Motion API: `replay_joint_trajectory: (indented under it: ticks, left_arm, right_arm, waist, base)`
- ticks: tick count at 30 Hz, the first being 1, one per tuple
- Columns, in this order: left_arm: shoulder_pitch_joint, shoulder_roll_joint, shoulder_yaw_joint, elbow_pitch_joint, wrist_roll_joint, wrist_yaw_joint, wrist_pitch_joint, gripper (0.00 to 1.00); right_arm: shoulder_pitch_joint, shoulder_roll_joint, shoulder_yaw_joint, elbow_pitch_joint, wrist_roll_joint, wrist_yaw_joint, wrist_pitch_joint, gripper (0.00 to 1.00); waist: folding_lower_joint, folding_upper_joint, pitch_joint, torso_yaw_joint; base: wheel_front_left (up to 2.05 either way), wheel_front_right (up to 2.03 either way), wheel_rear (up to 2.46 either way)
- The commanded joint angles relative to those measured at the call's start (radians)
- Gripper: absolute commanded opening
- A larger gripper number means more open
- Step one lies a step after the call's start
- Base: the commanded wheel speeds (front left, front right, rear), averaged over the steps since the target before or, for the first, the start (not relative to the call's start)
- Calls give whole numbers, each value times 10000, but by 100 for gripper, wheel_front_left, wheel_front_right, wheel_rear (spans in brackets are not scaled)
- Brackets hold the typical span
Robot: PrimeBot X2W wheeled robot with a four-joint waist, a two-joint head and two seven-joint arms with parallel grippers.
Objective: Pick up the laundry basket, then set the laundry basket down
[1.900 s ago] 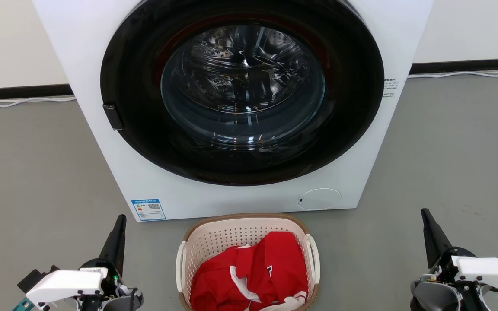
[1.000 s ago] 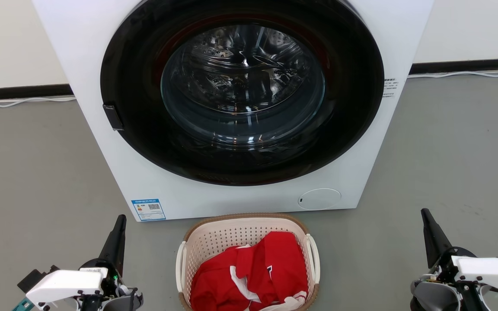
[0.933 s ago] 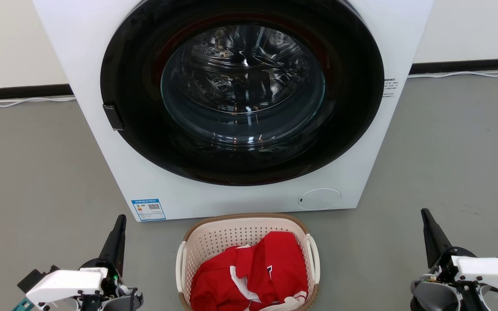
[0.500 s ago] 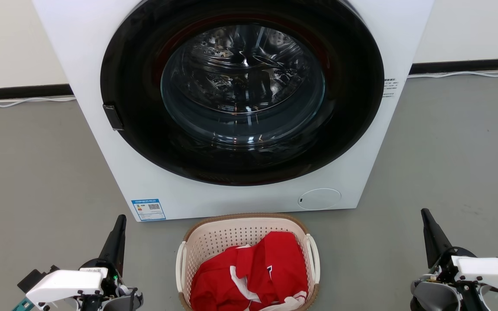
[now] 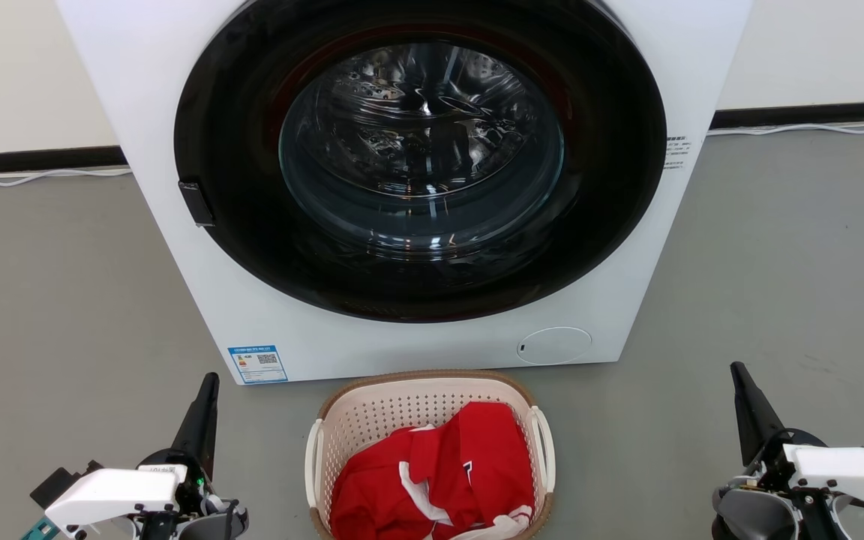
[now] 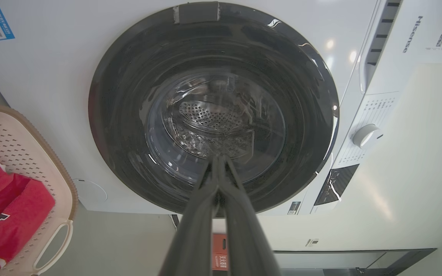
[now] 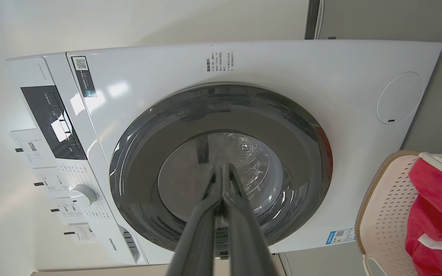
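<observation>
From our head, the laundry basket (image 5: 369, 421) sits on the floor (image 5: 64, 300) before the washer (image 5: 417, 341), between our left claw (image 5: 209, 384) and right claw (image 5: 737, 373), untouched. Our left wrist shows that claw pinched shut, empty. Our right wrist shows the same. Lifting and putting down are both left to do.

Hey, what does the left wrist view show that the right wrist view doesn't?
Left wrist view, not the right: the left gripper, shut, the grey door catch, and an orange label behind the fingers. Right wrist view, not the left: the right gripper, shut, and a printed text sticker beside the door. Both: the washer, its knob, the laundry basket and the red clothing in it.
</observation>
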Motion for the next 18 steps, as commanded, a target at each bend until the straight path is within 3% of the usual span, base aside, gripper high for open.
replay_joint_trajectory:
  ticks: [1, 12, 13, 18]
  left_arm:
    - [-292, 104, 290, -290, -51, -27, 59, 0]
    - [-292, 104, 290, -290, -51, -27, 59, 0]
    - [0, -2, 0, 3, 0, 0, 0, 100]
    - [135, -64, -30, 273, 3, 3, -71, 100]
  right_arm:
    - [-243, -33, 180, -305, 69, 73, 73, 0]
    - [-243, -33, 180, -305, 69, 73, 73, 0]
    - [0, 0, 0, 3, 0, 0, 0, 100]
    - [78, 39, 82, 239, -13, -2, -49, 100]
  waist:
    - [0, 0, 0, 0]
    - [0, 0, 0, 0]
    - [0, 0, 0, 0]
    - [1, 0, 13, 0]
  base:
    - [0, 0, 0]
    - [0, 0, 0]
    - [0, 0, 0]
    - [0, 0, 0]
